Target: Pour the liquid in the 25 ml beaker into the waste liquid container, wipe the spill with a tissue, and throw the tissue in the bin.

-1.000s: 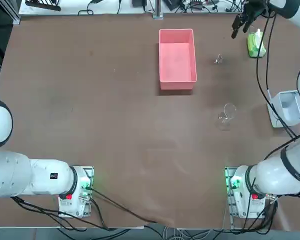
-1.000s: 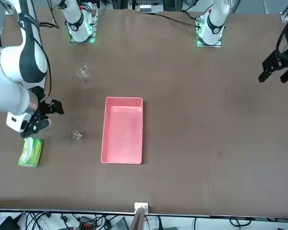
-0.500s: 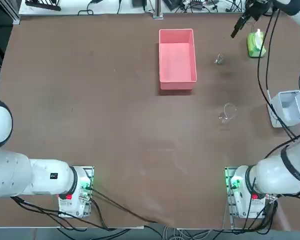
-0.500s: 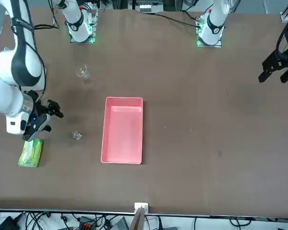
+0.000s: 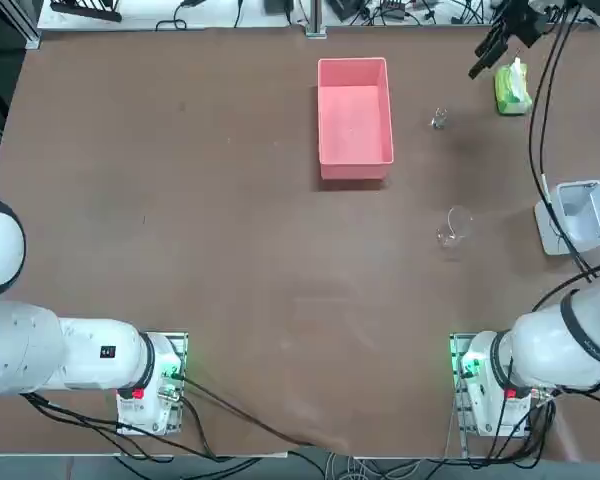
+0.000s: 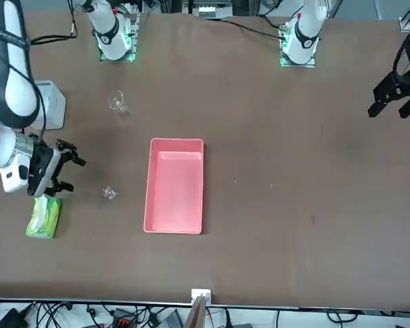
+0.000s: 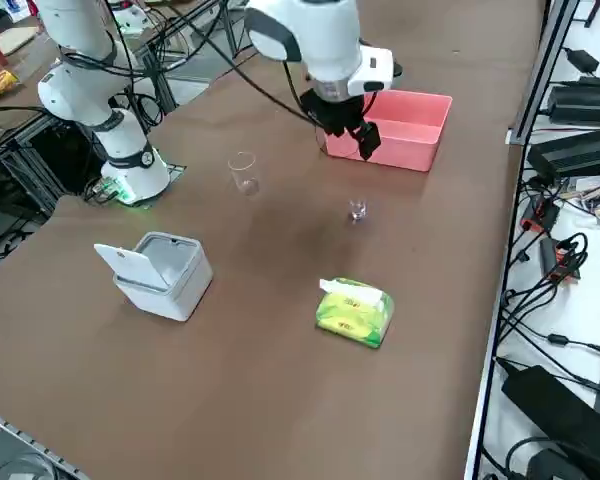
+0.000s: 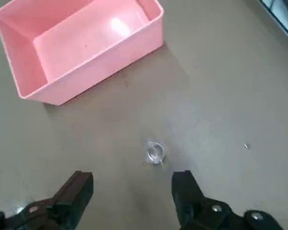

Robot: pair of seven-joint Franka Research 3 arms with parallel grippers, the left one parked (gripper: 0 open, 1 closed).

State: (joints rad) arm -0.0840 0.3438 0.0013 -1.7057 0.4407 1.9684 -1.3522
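Liquid inside 25 ml beaker (image 8: 154, 152) unclear; right gripper (image 8: 132, 191) open above.

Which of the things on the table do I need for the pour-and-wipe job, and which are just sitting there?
Needed:
tiny beaker
pink box, likely the waste container
green tissue pack
white bin, lid open
right gripper, open, beside the tissue pack, empty

Lying about:
larger beaker
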